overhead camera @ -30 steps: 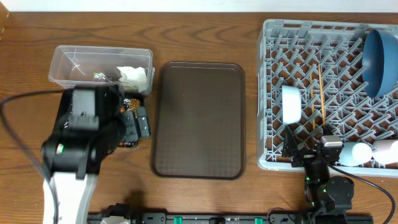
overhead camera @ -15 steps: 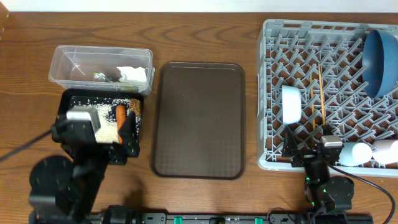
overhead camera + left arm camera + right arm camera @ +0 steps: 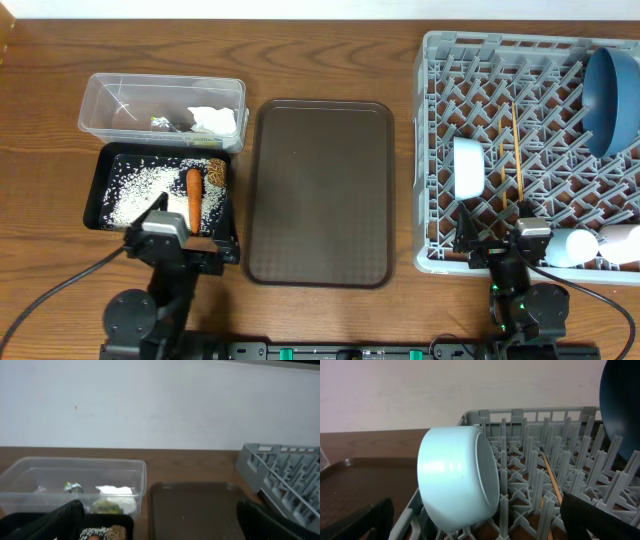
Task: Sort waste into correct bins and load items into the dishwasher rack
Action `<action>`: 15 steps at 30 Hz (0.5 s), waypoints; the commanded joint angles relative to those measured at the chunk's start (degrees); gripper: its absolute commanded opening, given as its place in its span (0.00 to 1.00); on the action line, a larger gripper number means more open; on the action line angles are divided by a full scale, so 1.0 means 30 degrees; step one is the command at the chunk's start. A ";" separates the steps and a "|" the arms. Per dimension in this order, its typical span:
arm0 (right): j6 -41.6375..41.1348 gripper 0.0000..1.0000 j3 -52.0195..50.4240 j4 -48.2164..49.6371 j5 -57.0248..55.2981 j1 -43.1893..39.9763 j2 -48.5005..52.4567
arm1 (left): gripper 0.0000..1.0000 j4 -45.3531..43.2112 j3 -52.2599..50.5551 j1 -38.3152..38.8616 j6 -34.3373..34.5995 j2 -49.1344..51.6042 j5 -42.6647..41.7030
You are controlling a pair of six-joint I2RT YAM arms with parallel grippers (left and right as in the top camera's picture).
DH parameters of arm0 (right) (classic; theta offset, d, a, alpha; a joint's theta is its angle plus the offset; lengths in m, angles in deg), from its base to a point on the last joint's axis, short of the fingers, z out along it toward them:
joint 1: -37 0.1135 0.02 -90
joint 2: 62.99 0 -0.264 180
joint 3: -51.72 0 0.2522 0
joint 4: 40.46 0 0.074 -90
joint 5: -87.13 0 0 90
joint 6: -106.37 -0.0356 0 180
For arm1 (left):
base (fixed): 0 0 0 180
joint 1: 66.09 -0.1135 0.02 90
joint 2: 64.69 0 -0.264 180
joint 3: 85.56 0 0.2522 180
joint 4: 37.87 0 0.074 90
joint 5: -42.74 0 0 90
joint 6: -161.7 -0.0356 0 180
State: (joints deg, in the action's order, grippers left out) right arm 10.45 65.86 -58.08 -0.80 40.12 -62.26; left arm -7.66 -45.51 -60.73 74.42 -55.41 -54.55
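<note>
The clear tub (image 3: 110, 100) holds the white tissue (image 3: 213, 120) and the snack wrapper (image 3: 160, 122). The black tray (image 3: 98, 190) holds rice (image 3: 135, 190), the carrot (image 3: 194, 192) and the brown scrap (image 3: 215, 172). The grey rack (image 3: 440, 150) holds the blue plate (image 3: 612, 90), the white bowl (image 3: 468, 167), the chopsticks (image 3: 517, 150) and cups (image 3: 575, 245). My left gripper (image 3: 185, 240) is open and empty at the black tray's front edge. My right gripper (image 3: 497, 240) is open and empty at the rack's front edge, facing the bowl (image 3: 455, 480).
The brown serving tray (image 3: 320, 190) lies between the bins and the rack and has nothing on it. The left wrist view shows the tub (image 3: 30, 475), the serving tray (image 3: 200, 510) and the rack's corner (image 3: 285, 470). A wall stands behind the table.
My left arm has pulled back from over the black tray toward the table's front edge, uncovering the tray. The right arm has not moved.
</note>
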 commanded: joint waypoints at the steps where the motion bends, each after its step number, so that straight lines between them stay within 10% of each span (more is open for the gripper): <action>1: -0.0299 0.99 -0.0022 -0.0080 -0.0051 -0.0357 -0.0066 | 0.98 -0.1129 -0.1763 0.0080 -0.0255 -0.1042 0.0131; 15: -0.0299 0.99 -0.0022 -0.0080 -0.0051 -0.0357 -0.0066 | 0.98 -0.7854 -0.7308 0.0080 -0.0262 -0.3060 0.0146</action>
State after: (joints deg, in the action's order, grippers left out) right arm 10.43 65.86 -58.08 -0.80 40.12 -62.26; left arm -28.78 -65.58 -60.73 74.42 -64.07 -54.49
